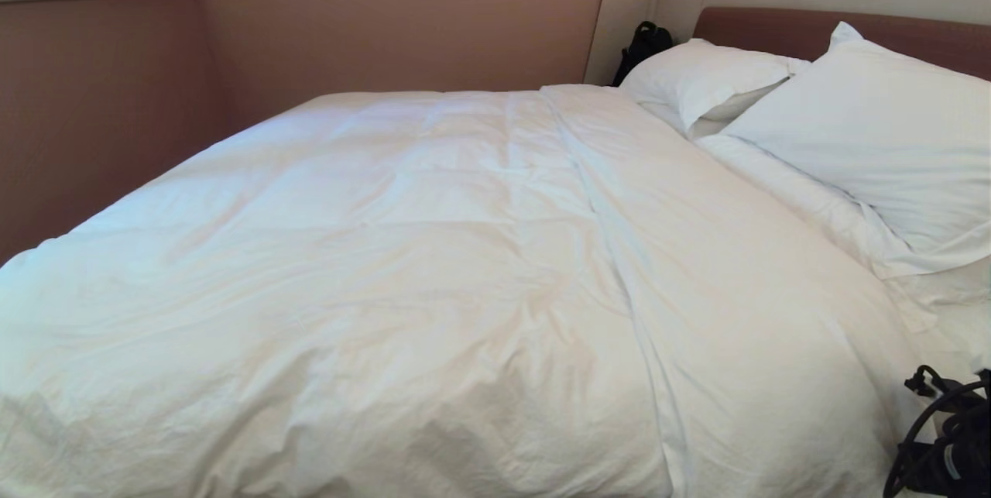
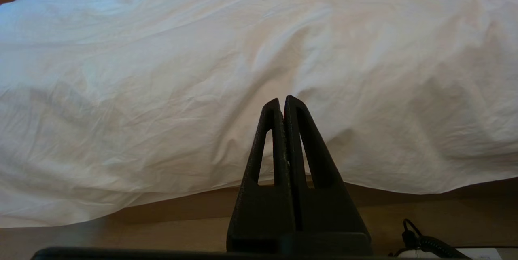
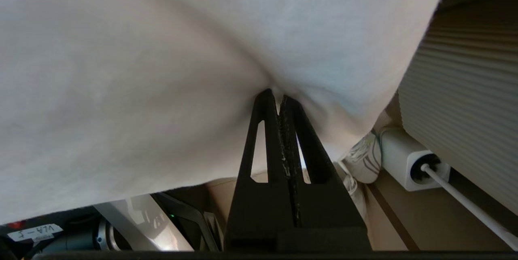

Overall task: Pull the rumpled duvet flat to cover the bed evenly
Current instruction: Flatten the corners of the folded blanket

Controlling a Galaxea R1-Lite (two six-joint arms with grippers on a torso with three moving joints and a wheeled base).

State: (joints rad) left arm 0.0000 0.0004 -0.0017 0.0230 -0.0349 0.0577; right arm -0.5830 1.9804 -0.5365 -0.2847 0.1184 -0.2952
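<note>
The puffy white duvet (image 1: 433, 266) lies spread over most of the bed, whose brown headboard (image 1: 774, 29) is at the far right. A long fold runs down the duvet's middle, and soft creases cover it. In the right wrist view, my right gripper (image 3: 276, 97) is shut on the duvet (image 3: 162, 70) near its hanging edge, and the cloth puckers at the tips. My left gripper (image 2: 282, 100) is shut and empty, parked low and pointing at the duvet's draped side (image 2: 202, 70) without touching it. In the head view only the right arm's black cables (image 1: 948, 436) show.
Two white pillows (image 1: 712, 76) (image 1: 882, 134) lean at the headboard. A black bag (image 1: 642, 45) sits in the far corner. A pink wall runs along the bed's far side. Near my right gripper are a white box with a cable (image 3: 408, 159) and a ribbed panel (image 3: 465, 110).
</note>
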